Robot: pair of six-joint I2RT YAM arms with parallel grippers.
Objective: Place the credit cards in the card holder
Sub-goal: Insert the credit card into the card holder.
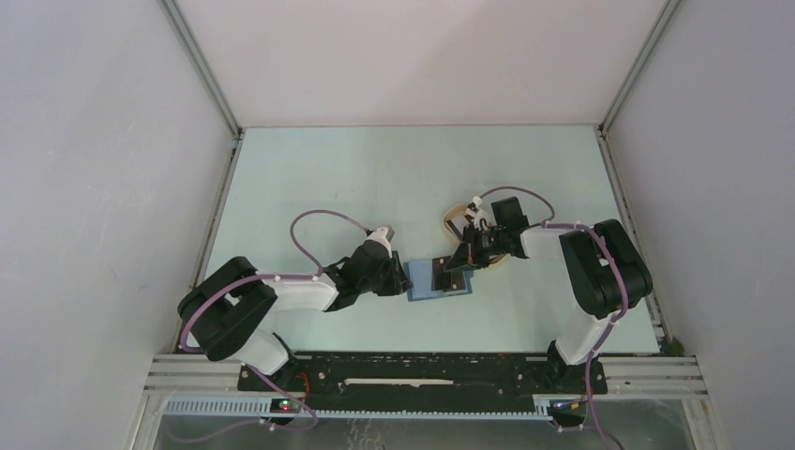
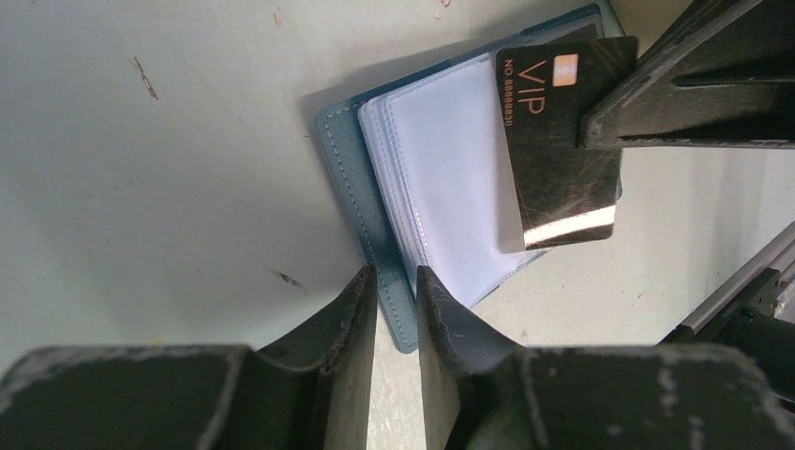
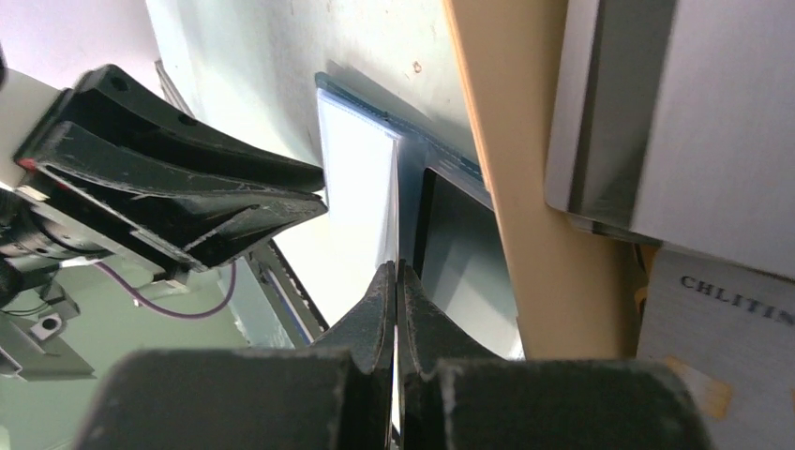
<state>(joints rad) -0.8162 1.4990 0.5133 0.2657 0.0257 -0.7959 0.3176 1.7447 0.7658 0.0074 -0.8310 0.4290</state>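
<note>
Right claw (image 3: 397,272), shut on the glossy black VIP card (image 2: 553,159), should slide it flat into the teal folding wallet (image 2: 347,178); left claw (image 2: 396,277) slightly parted, gripping nothing.

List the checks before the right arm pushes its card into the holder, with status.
1. The right gripper is shut on the black card: ok.
2. The card holder lies open, pockets showing: ok.
3. The black card overlaps the holder's pockets: ok.
4. The card's edge is inside a pocket mouth: cannot tell.
5. The left gripper at the holder's edge is firmly holding it: not ok.
</note>
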